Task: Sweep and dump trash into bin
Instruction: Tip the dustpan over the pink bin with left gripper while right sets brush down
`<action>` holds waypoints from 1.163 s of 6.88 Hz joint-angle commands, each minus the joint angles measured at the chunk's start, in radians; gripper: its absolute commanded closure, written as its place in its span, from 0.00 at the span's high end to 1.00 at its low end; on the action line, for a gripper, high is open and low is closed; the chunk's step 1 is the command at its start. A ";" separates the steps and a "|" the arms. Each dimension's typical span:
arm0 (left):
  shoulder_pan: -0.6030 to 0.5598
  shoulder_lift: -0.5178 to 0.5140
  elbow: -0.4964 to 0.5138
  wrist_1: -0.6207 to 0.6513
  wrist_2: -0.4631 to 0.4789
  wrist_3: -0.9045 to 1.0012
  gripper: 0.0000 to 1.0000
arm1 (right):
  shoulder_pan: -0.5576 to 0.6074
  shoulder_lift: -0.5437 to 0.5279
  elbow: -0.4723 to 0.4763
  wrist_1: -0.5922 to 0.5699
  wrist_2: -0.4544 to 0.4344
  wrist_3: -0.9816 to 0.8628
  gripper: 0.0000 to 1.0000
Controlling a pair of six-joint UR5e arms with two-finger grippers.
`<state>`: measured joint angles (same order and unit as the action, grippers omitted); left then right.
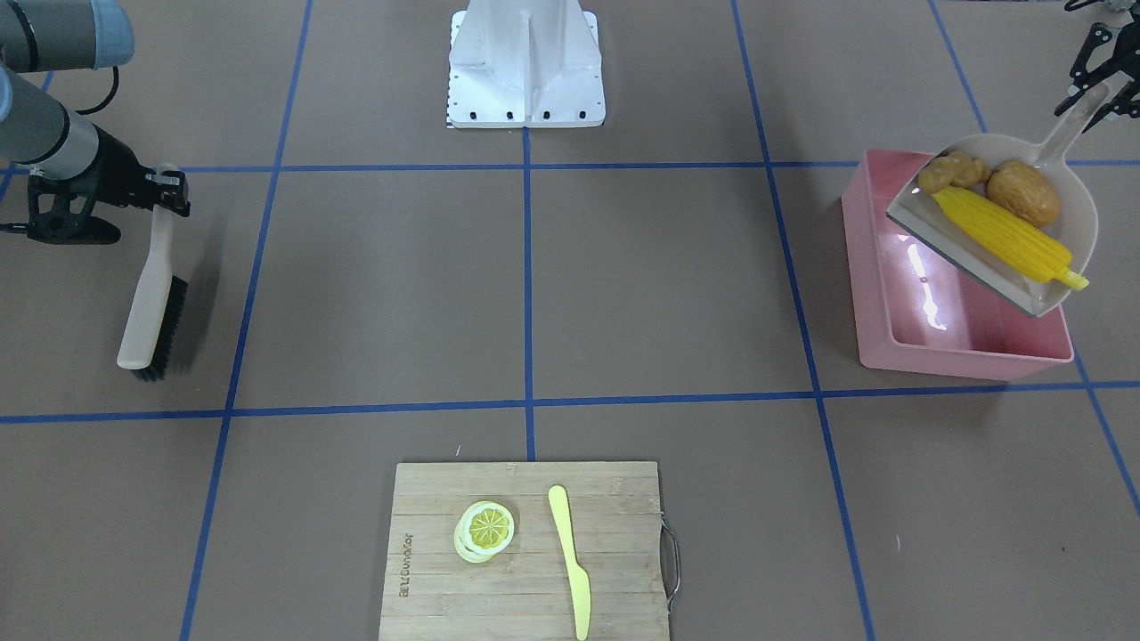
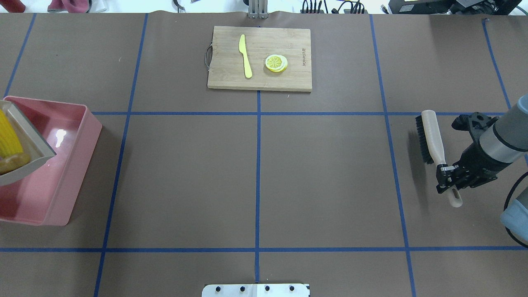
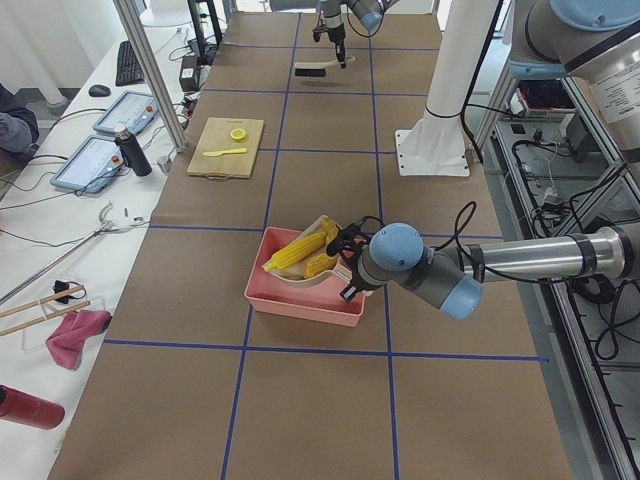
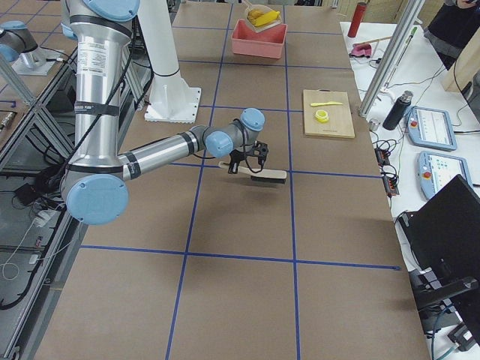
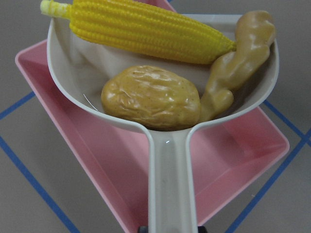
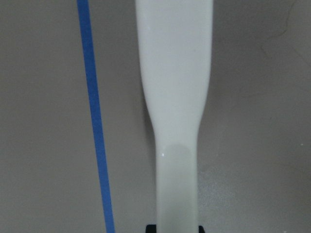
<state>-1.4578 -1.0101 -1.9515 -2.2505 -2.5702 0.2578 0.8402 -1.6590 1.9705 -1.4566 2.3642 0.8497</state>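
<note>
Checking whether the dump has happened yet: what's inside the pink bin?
The visible floor of the bin is bare, showing only glare. The corn cob, ginger piece and potato lump lie in the dustpan above it. The floor beneath the dustpan is hidden.

Six viewpoints: four fixed around the table (image 1: pixel 668 285), two riding the wrists.
Steeply down from across the table and from behind the robot's base (image 2: pixel 255 291), both sharing cutting board (image 1: pixel 614 534) and pink bin (image 1: pixel 966 361); lengthwise from each table end, high and far; close-up from the left wrist onto the dustpan (image 5: pixel 170 160) over the bin, from the right wrist onto the brush (image 6: pixel 175 97) handle.
</note>
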 commanded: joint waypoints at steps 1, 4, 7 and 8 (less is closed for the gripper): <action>-0.029 0.033 -0.038 0.087 0.010 0.020 0.00 | -0.058 -0.007 -0.002 0.001 -0.003 0.000 0.00; -0.059 0.001 -0.209 0.513 0.103 0.290 0.00 | -0.079 -0.012 -0.007 -0.002 -0.005 0.003 0.00; -0.110 -0.030 -0.245 0.757 0.176 0.505 0.00 | -0.081 -0.008 -0.038 -0.002 -0.003 0.002 0.48; -0.116 -0.057 -0.248 0.848 0.205 0.559 0.00 | -0.082 -0.007 -0.039 -0.002 0.001 0.002 0.62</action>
<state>-1.5598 -1.0428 -2.1952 -1.5077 -2.3911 0.7419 0.7589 -1.6675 1.9360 -1.4593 2.3618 0.8518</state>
